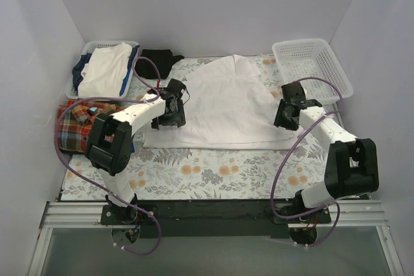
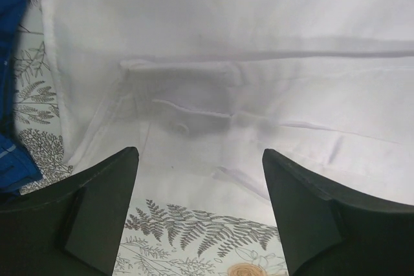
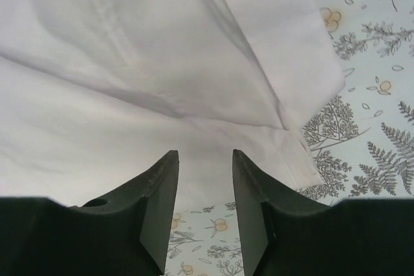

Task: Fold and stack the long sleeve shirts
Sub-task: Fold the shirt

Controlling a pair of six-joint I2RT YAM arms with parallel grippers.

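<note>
The white long sleeve shirt point(image 1: 220, 105) lies spread flat in the middle of the floral tablecloth. The plaid long sleeve shirt point(image 1: 72, 128) lies crumpled at the left edge, partly under my left arm. My left gripper point(image 1: 171, 112) hovers at the white shirt's point(image 2: 259, 24) left near corner, and its jaws point(image 2: 200, 159) stand wide open with nothing between them. My right gripper point(image 1: 285, 118) is at the shirt's right near corner. It point(image 3: 205, 156) is open over the hem of the shirt point(image 3: 129, 63), holding nothing.
A basket point(image 1: 85, 51) with folded white and blue clothes stands at the back left, with a small black garment point(image 1: 159, 60) next to it. A white mesh basket point(image 1: 312, 66) stands at the back right. Blue fabric point(image 2: 10, 17) shows at the left edge of the left wrist view.
</note>
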